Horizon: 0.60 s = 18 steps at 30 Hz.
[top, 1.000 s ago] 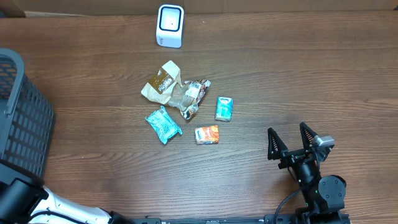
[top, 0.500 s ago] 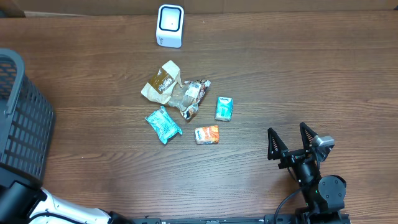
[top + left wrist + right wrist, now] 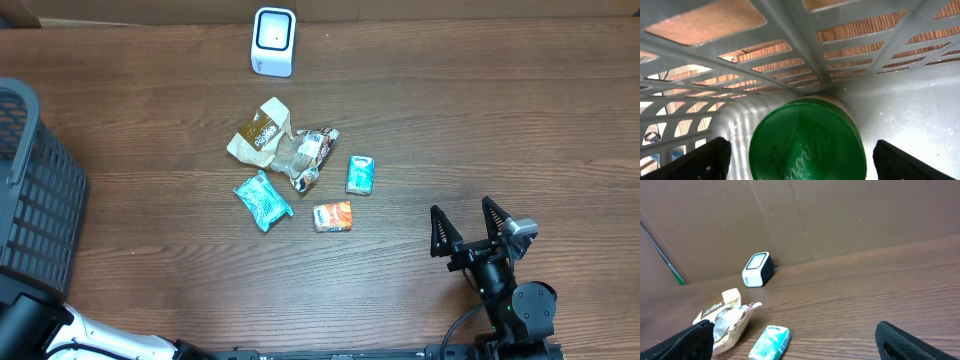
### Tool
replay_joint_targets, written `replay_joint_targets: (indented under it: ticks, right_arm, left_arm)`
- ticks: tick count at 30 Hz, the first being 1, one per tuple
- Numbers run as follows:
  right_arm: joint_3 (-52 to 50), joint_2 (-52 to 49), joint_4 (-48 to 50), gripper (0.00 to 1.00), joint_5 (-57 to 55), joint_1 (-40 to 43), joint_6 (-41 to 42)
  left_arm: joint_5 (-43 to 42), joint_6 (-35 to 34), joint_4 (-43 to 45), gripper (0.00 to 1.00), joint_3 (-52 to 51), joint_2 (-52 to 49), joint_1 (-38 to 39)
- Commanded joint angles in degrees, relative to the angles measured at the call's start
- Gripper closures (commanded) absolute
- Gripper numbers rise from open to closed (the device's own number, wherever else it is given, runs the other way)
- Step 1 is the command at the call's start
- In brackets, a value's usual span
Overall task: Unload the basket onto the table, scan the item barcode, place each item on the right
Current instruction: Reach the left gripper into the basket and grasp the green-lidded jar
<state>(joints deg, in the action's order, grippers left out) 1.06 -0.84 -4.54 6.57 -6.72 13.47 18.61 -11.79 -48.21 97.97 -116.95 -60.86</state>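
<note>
Across the last second almost nothing on the table (image 3: 500, 110) has shifted. The five packets sit where they were near the middle: the brown snack bag (image 3: 262, 130), the clear wrapper (image 3: 305, 155), the small teal tissue pack (image 3: 360, 174), the teal pouch (image 3: 263, 200) and the orange packet (image 3: 332, 216). The white barcode scanner (image 3: 273, 41) stands untouched at the far edge. The one visible change is at the near left corner, where the left arm (image 3: 35, 320) has slipped a little further out of the overhead view. Its wrist camera looks down inside the grey basket (image 3: 805, 45). There the left gripper (image 3: 802, 165) has its fingers spread wide to either side of a green-lidded container (image 3: 807, 135), which rests against the basket wall, and neither finger appears to touch it. The right gripper (image 3: 462, 208) has not moved from the near right, fully spread and holding nothing. My reading is that the left gripper is about to close on this container in the basket, and none of the packets is yet near the scanner.
</note>
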Motion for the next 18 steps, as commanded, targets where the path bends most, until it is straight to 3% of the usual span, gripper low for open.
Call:
replay_joint_targets:
  ticks: [1, 8, 11, 14, 18]
  right_arm:
    - [-0.59, 0.57, 0.26, 0.00, -0.48, 0.31, -0.02]
    - [-0.59, 0.57, 0.26, 0.00, -0.48, 0.31, -0.02]
    - [-0.59, 0.57, 0.26, 0.00, -0.48, 0.31, -0.02]
    - [-0.59, 0.57, 0.26, 0.00, -0.48, 0.31, -0.04]
    - [-0.59, 0.57, 0.26, 0.00, -0.48, 0.31, -0.02]
  left_arm:
    - [-0.66, 0.46, 0.50, 0.09, -0.13, -1.60, 0.04]
    - [-3.72, 0.42, 0.28, 0.18, -0.26, -3.58, 0.13]
    - [-4.74, 0.44, 0.72, 0.30, -0.26, -3.58, 0.13]
    - [-4.74, 0.44, 0.70, 0.49, -0.26, -3.58, 0.13]
    - [-4.87, 0.44, 0.39, 0.54, -0.24, -3.34, 0.15]
